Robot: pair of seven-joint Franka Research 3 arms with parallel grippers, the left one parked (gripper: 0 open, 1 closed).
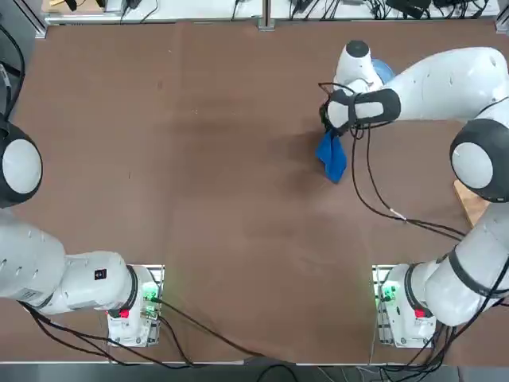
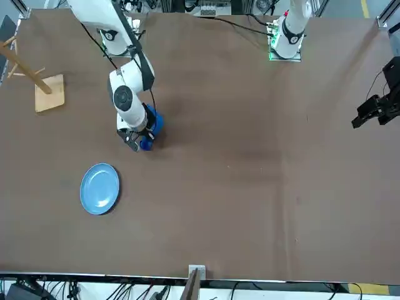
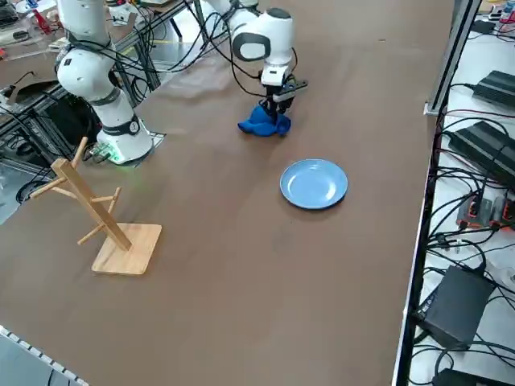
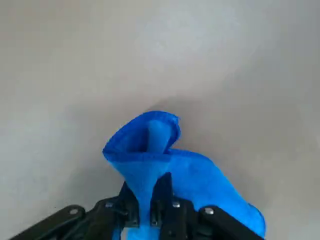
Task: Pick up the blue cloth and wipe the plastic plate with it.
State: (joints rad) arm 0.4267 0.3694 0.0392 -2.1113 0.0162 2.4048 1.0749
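Right claw (image 4: 149,207) pinches blue cloth (image 4: 165,165) (bunched), plastic plate (image 2: 100,189) lying nearby.

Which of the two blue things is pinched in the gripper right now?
The darker blue cloth, bunched between the shut right gripper. The light blue plastic plate lies apart, untouched on the table.

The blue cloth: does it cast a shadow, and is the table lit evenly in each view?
Right wrist view: the blue cloth, pinched by the right gripper, throws a soft dark shadow beyond it. Top view: a faint darker patch lies on the table beside the cloth. Front view: a soft darker shadow right of the cloth, no glare on the plastic plate.
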